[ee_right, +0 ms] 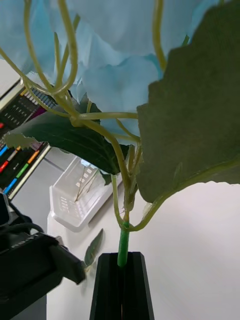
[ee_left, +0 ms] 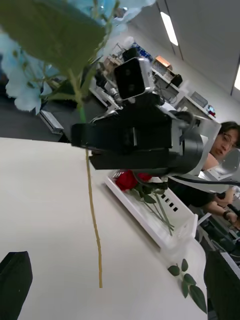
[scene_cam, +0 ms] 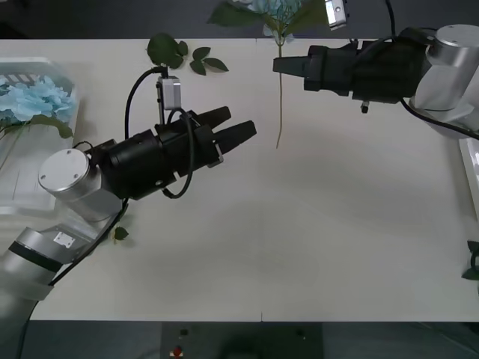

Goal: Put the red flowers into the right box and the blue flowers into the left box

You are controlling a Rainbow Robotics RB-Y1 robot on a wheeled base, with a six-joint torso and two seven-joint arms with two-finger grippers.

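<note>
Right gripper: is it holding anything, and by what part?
Yes. The right gripper is shut on a blue flower, pinching its stem just below the leaves. The left gripper is open, empty.

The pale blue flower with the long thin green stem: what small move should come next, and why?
Probably the open left gripper should move toward the hanging stem to take it: the right gripper holds the pale blue flower above the table, far from the left box.

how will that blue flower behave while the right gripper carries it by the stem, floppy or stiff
Probably top-heavy: the blue flower bloom and big leaf sit above the right gripper, whose jaws are shut on the thin stem. The stem hangs nearly straight below the grip, so it seems fairly stiff, likely wired. It looks light, and may swing or twist in the grip.
</note>
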